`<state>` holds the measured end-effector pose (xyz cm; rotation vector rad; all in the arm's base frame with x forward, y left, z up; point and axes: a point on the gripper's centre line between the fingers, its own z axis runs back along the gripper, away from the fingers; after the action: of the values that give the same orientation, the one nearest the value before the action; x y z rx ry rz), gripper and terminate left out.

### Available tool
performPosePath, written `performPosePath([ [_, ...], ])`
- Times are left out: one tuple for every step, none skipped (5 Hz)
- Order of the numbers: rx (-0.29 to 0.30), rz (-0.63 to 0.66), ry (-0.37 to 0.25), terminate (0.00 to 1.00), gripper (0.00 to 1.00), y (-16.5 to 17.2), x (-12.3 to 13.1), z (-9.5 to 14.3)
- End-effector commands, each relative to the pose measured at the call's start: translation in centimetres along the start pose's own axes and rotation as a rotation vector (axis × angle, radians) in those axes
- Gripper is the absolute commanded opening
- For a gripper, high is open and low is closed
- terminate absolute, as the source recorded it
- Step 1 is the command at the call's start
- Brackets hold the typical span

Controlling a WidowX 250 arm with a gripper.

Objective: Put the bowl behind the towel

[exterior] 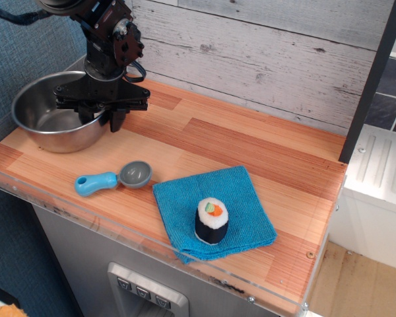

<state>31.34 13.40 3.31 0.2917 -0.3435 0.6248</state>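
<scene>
In the single overhead view of the counter, the gripper [100, 117] stood at the right-hand rim of the bowl [49, 122], with one finger reaching down inside the bowl and the other down its outer wall, so that the rim sat between them. The fingers looked drawn in close about the rim, but whether they had truly pinched the steel could not be told from this angle. The bowl sat at the far left of the wooden counter [251, 152], near the back wall, and it appeared empty, showing only its own shine inside. The towel [241, 198] lay flat near the front edge, well apart from the bowl and to its right, with a toy sushi roll [211, 220] standing upright on it. Between bowl and towel, nearer the front, lay a small grey scoop [114, 178] with a blue handle, its handle pointing left. The relation that mattered was this: the target spot, the bare strip of counter between the towel's far edge and the plank wall [270, 59], lay to the right of the gripper and slightly toward the front. By judgement, the bowl would need carrying rightward along the back of the counter, a path that would keep it behind the scoop and sushi roll.
</scene>
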Motion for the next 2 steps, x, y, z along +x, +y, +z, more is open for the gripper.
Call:
performPosePath([
  [0.002,0.013,-0.030,0.00,0.00,1.26,1.37,1.14],
  [-0.002,0.014,-0.027,0.00,0.00,1.27,1.43,1.29],
])
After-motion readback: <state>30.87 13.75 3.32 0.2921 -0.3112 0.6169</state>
